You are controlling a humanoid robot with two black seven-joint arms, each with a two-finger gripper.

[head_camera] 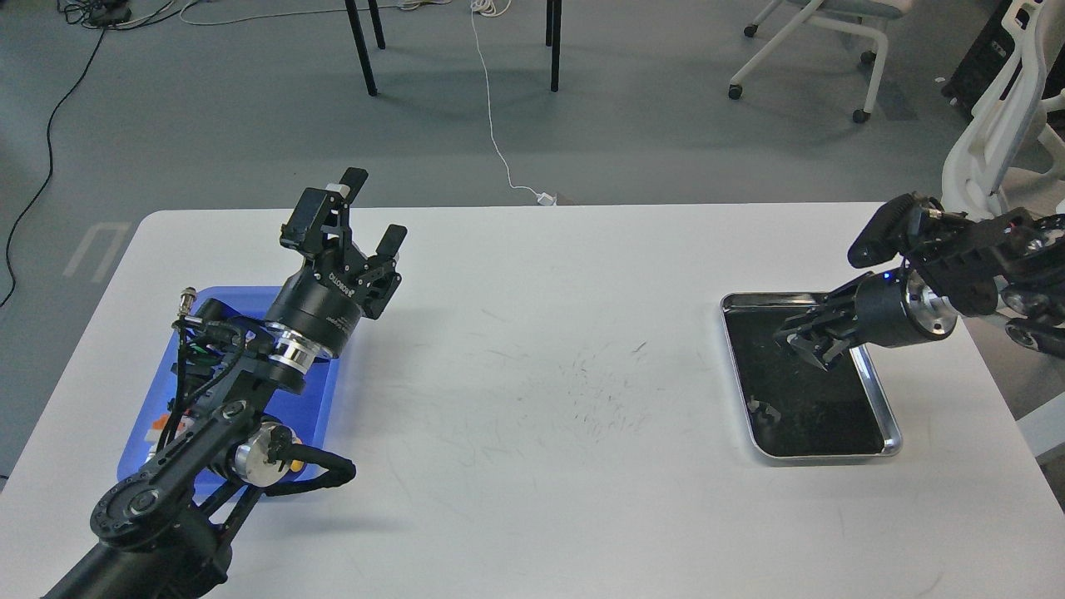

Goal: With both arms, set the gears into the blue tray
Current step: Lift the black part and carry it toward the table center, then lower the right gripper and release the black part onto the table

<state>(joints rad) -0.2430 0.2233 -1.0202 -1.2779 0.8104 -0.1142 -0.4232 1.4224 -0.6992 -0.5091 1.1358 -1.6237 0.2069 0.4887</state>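
The blue tray (250,298) lies at the table's left, mostly covered by my left arm. My left gripper (376,206) is raised beyond the tray's far right corner, open, with nothing between its fingers. My right gripper (803,345) hovers over the far half of a steel tray (824,457) at the right. Its dark fingers point left and down, and I cannot tell whether they are open or hold anything. A small dark patch shows on the tray's black inside near its left rim; it is too small to tell whether it is a gear, some other piece or only a reflection.
Small coloured parts show in the blue tray under my left arm. White office chairs stand beyond the table's right edge, and black table legs and cables cross the floor behind. Bare white tabletop lies between the two trays.
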